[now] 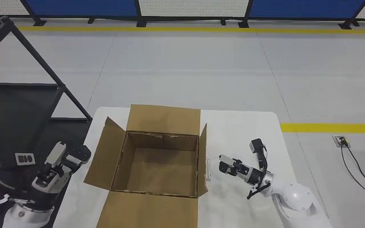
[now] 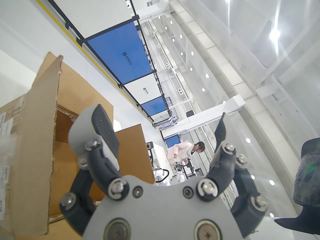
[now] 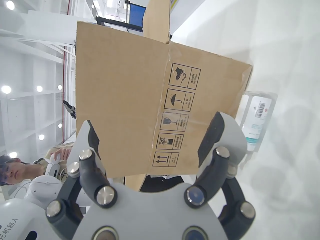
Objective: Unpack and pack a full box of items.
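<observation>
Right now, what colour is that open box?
The box is plain brown cardboard, clearest in the top view.

White table (image 1: 245, 128) on a grey floor; a yellow floor line (image 1: 171, 28) runs before blue partition panels (image 1: 80, 7). Black frame (image 1: 59, 86) beside the table; floor socket (image 1: 341, 140) with cable.

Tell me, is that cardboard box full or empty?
Empty. Seen from above, the box has a bare cardboard floor, and its flaps are open.
</observation>
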{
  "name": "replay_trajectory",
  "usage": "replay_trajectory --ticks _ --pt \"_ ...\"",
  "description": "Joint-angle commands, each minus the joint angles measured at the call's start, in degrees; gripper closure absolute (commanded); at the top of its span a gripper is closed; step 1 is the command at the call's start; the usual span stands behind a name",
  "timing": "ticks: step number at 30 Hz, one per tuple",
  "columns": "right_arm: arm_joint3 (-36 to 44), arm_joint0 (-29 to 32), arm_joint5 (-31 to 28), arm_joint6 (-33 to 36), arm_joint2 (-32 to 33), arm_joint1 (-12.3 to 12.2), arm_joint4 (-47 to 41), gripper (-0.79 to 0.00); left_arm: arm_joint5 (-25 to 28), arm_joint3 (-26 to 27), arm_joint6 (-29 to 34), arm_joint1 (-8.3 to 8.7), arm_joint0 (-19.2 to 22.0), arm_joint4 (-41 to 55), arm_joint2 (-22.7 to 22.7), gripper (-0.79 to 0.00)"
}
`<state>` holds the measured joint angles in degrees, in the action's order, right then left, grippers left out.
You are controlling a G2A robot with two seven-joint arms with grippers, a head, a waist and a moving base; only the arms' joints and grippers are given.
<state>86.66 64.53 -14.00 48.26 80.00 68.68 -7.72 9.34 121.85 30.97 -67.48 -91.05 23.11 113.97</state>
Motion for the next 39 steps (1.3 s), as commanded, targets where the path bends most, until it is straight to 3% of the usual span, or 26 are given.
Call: replay_trajectory --ticks 1,22,27,39 --pt "0.0 0.0 0.0 0.0 0.0 0.0 0.0 -0.785 0.0 0.0 0.0 0.00 0.0 0.0 0.0 -0.785" --pt "1.5 -0.4 0.5 -0.7 -0.7 0.0 1.6 -0.785 0.0 0.0 0.0 0.00 0.0 0.0 0.0 -0.785" --pt "3.3 -2.4 2.0 -1.5 -2.8 0.0 5.6 -0.785 0.0 0.0 0.0 0.00 0.0 0.0 0.0 -0.785" --pt "14.1 -2.7 10.9 -6.8 -11.9 0.2 25.3 -0.785 0.0 0.0 0.0 0.00 0.0 0.0 0.0 -0.785"
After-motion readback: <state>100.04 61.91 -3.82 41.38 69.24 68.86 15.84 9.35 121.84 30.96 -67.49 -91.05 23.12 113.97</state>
